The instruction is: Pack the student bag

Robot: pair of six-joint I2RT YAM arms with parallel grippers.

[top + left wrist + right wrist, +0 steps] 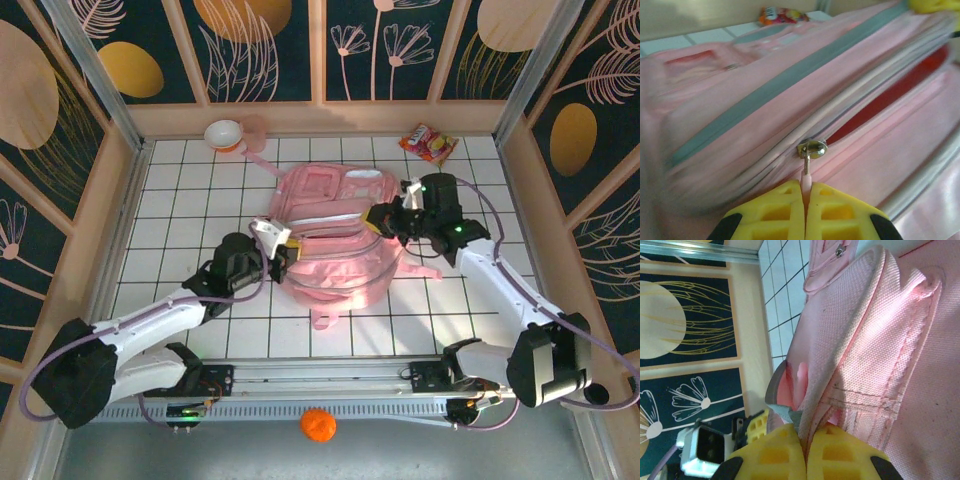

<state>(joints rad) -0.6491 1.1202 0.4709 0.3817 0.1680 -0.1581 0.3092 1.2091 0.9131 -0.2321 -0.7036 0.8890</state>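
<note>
Two grips are tight: our left gripper (805,200) pinches the zipper pull (807,167) on the student bag (335,265), our right gripper (805,440) its cloth edge (840,390). If we yank, the pull may slip.

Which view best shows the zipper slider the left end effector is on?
Left wrist: the metal zipper slider sits close and sharp, and its pink tab is pinched in the shut left end effector. Top external gives the student bag whole, the slider too small to make out. Right wrist gives close-up bag fabric.
</note>
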